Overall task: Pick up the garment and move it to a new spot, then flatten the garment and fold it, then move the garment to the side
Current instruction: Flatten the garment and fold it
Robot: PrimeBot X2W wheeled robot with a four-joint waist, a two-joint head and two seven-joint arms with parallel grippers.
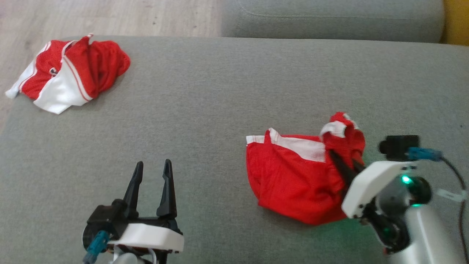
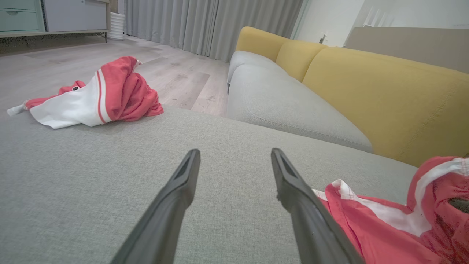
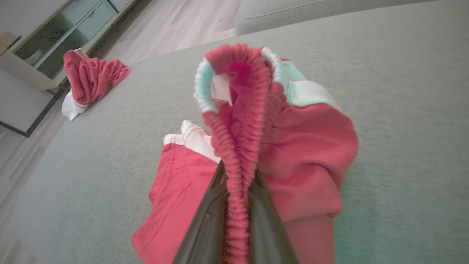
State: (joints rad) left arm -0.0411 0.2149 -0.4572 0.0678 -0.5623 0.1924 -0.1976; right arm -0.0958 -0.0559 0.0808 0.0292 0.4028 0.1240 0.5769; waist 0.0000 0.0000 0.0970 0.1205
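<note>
The right gripper [image 3: 238, 181] is closed tight on the gathered elastic waistband [image 3: 238, 110] of the red shorts [image 1: 289, 179], the band pinched between its two dark fingers and standing up in a loop beyond the tips. Only that part is raised. The rest of the shorts, red with white trim, lies crumpled on the grey seat [image 1: 220, 110], toward its right side and nearer the front edge than the back.

The left gripper [image 1: 154, 167] holds nothing. Its fingers are spread wide and it hovers low over bare fabric near the front edge, left of the middle and well apart from the shorts.

A second red-and-white garment [image 1: 73, 73] sits bunched at the far left corner of the seat, partly hanging over the edge toward the wooden floor [image 1: 110, 14]. Beyond the back edge lies a grey sofa cushion [image 1: 329, 18].

The task looks to be at its very start. The grasp is made, but the shorts are not yet clear of the seat. The carry to a new spot, the flattening, the fold and the final move aside all remain. The free left gripper will likely be needed for spreading.
</note>
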